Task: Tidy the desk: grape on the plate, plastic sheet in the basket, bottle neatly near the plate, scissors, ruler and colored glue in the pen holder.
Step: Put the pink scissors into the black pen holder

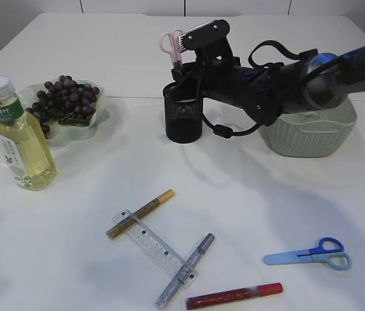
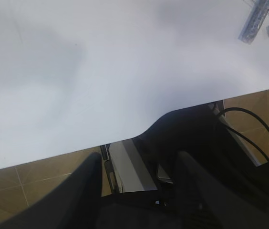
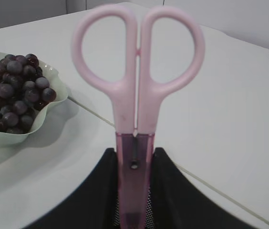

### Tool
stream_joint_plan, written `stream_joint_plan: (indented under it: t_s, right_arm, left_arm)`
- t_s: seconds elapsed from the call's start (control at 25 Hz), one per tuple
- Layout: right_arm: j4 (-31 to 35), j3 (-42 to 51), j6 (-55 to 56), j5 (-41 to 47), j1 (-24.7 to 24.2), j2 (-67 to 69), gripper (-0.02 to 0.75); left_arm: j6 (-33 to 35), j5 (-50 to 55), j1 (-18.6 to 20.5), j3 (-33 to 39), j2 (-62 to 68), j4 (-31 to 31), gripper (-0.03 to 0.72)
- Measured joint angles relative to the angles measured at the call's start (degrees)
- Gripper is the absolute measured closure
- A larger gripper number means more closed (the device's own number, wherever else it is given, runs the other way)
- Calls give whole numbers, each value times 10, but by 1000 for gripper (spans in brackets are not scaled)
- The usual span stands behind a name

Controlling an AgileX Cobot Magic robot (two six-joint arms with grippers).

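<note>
While the right hand (image 3: 134,191) is gripping the pink scissors (image 3: 137,95) handles-up over the pen holder (image 1: 183,120) at upper centre, I am judging they could tip out if released crooked. Left hand (image 2: 139,191) is hanging half-open, empty, off the bench (image 2: 101,71).

The right arm (image 1: 279,81), a thick matte-black tube with a glossy blue-grey joint at far right, carries looping black cables and a black bracket with small screws at its wrist. Its two black fingers (image 3: 96,191) are broad, smooth, rounded blades. The left gripper's fingers (image 2: 84,186) are likewise plain black.
</note>
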Motion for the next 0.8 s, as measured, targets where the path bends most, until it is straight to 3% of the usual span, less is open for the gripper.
stream_joint_plan:
  t_s: [0.8]
  right_arm:
    - [1, 0, -1, 1, 0, 1, 559]
  left_arm:
    - [0, 0, 0, 0, 0, 0, 326]
